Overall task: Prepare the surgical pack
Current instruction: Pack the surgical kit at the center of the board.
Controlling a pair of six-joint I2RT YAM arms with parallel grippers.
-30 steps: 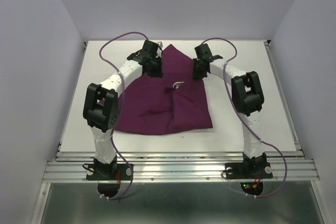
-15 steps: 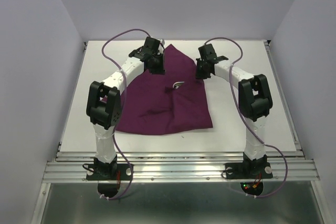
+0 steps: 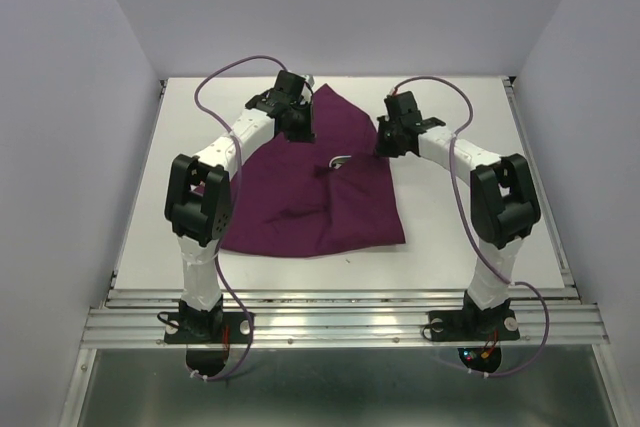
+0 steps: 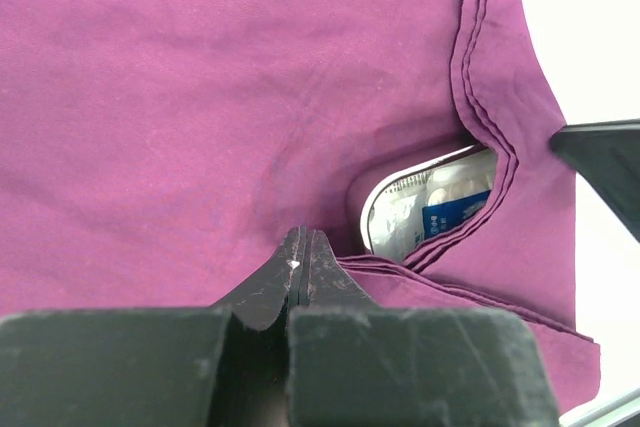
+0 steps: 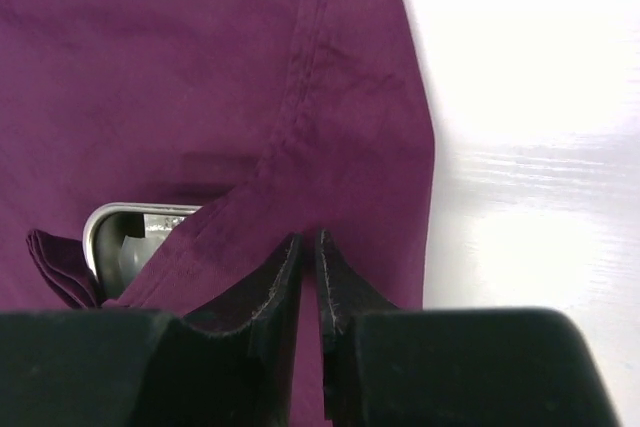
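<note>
Since a second ago the right arm has swung outward, its elbow now lower and further right in the top view; the left arm has barely shifted. The right gripper (image 5: 308, 242) hangs over the cloth (image 3: 320, 197) near its right hem, jaws a thin slit apart with nothing seen between them. The left gripper (image 4: 300, 239) is pressed together at the cloth's upper left. The cloth lies mid-table (image 3: 470, 117), folded over the tray (image 4: 372, 202), whose corner, with packets (image 4: 455, 215), peeks out.

White links (image 3: 235, 137), black joint housings (image 3: 195, 205), a purple cable (image 3: 216, 74) along each arm; left tool (image 4: 300, 239) and right tool (image 5: 310, 240) scuffed black.
</note>
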